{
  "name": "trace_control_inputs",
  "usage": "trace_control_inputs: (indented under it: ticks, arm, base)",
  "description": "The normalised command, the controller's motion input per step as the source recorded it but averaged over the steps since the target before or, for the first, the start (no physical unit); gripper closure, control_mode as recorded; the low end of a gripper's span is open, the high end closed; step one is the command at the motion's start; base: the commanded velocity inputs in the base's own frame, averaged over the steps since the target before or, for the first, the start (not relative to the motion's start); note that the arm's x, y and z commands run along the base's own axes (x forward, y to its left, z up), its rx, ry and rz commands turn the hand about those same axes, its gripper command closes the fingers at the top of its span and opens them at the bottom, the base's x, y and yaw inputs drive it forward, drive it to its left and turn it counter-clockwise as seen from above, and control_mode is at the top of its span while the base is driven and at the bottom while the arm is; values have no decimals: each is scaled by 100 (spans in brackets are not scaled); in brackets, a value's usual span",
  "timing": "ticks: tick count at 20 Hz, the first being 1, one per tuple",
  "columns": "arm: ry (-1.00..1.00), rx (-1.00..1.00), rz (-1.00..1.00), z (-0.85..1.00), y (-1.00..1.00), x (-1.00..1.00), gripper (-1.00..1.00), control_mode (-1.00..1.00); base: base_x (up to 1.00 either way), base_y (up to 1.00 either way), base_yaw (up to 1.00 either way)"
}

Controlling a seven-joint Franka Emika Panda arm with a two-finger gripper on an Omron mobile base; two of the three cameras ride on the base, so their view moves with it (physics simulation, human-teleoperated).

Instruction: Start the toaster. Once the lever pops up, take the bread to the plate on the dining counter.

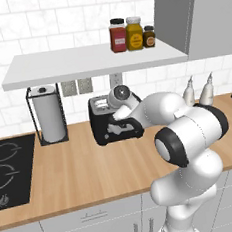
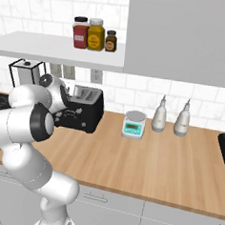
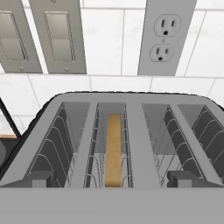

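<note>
The boxy glossy black toaster [image 1: 116, 120] sits on the wood wall counter [image 1: 83, 171], at three o'clock from the paper-towel roll [image 1: 48, 113]. The tan bread slice [image 3: 113, 148] stands in its slot. The two-finger gripper [image 3: 113, 177] hovers above, fingers released, grasping nothing.

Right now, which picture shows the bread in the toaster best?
The hand view: it looks straight down into the glossy black toaster, where the thin tan-brown bread slice stands edge-on in a slot. In both base views the arm partly covers the toaster and the bread can't be made out.
</note>
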Motion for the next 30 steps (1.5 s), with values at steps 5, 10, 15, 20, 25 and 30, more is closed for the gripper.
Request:
trace_control_inputs:
  ticks: [5, 10, 15, 20, 25, 30]
  arm:
    - [0, 0, 0, 0, 0, 0, -100, -100]
    - [0, 0, 0, 0, 0, 0, -100, -100]
    - [0, 0, 0, 0, 0, 0, -100, -100]
    - [0, 0, 0, 0, 0, 0, -100, -100]
    - [0, 0, 0, 0, 0, 0, -100, -100]
    - [0, 0, 0, 0, 0, 0, -100, -100]
  base:
    - [0, 0, 0]
    - [0, 0, 0]
    - [0, 0, 0]
    - [0, 0, 0]
    - [0, 0, 0]
    - [0, 0, 0]
